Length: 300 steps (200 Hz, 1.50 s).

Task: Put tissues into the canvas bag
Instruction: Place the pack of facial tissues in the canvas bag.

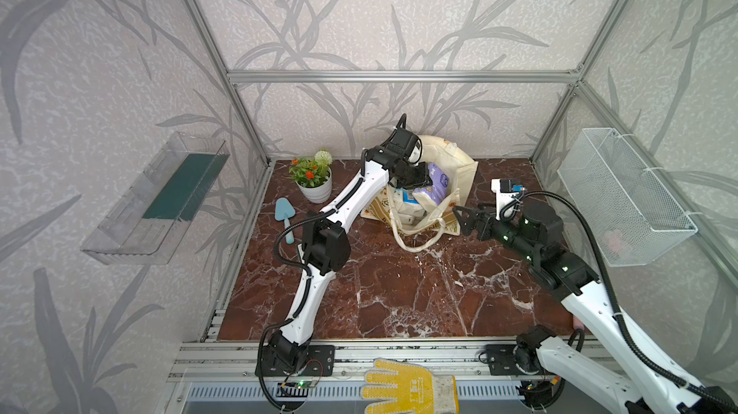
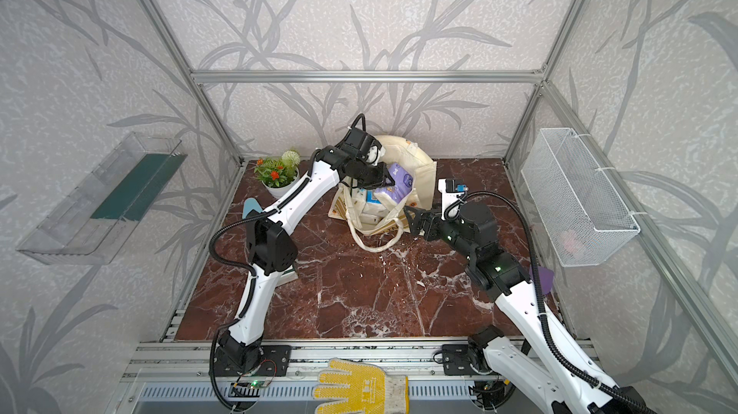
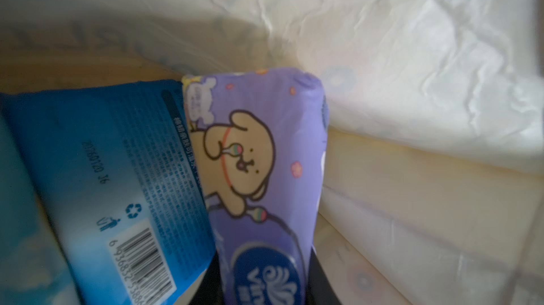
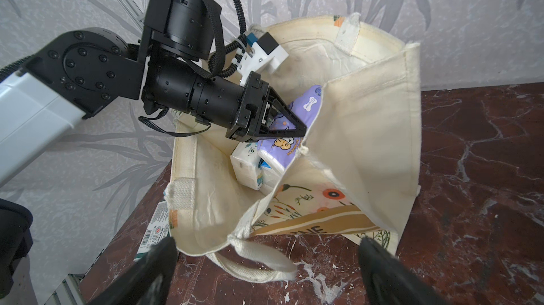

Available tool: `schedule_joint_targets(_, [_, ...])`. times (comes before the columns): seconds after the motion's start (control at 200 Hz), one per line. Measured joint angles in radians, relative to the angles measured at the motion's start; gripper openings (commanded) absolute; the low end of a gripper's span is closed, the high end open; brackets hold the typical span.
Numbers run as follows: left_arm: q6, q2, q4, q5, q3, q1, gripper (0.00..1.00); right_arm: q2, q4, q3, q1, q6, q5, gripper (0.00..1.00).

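Observation:
The cream canvas bag point(image 1: 463, 170) point(image 2: 424, 172) lies at the back of the marble table, with its mouth held open toward the front. My left gripper point(image 1: 429, 182) point(image 2: 389, 182) point(image 4: 294, 125) reaches into the mouth and is shut on a lilac tissue pack point(image 1: 439, 180) point(image 3: 265, 171) point(image 4: 309, 105). A blue pack point(image 3: 112, 171) point(image 1: 409, 196) presses against it, and white-sided packs point(image 4: 247, 168) lie lower inside. My right gripper point(image 1: 459, 219) point(image 2: 411, 219) point(image 4: 266, 247) stands open just in front of the bag's rope handle point(image 4: 259, 262), holding nothing.
A flat green-edged packet with a barcode label point(image 4: 153, 230) lies on the table beneath my left arm, clear of the bag. A potted plant point(image 1: 313, 180) and a blue trowel point(image 1: 284, 212) sit at the back left. A wire mesh basket point(image 1: 623, 196) hangs on the right wall, a clear shelf point(image 1: 159, 200) on the left.

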State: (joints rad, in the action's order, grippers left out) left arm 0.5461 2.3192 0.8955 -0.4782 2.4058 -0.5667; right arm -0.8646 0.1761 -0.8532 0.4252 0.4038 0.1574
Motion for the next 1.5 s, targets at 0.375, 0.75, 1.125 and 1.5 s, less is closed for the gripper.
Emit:
schedule_joint_targets(0.375, [-0.030,0.017,0.045,0.062,0.034,-0.004,0.30,0.003,-0.015,0.025,-0.002,0.019,-0.003,0.96])
schedule_joint_targets(0.75, [-0.063,0.043,0.107,0.117,0.104,-0.001,0.71,0.035,-0.015,0.032,-0.003,0.023,-0.018,0.96])
schedule_joint_targets(1.125, [-0.134,0.014,0.138,0.226,0.143,0.006,0.83,0.045,-0.014,0.044,-0.008,0.026,-0.026,0.96])
schedule_joint_targets(1.5, [-0.190,-0.097,0.135,0.264,0.145,-0.006,0.93,0.048,-0.014,0.051,-0.008,0.029,-0.023,0.96])
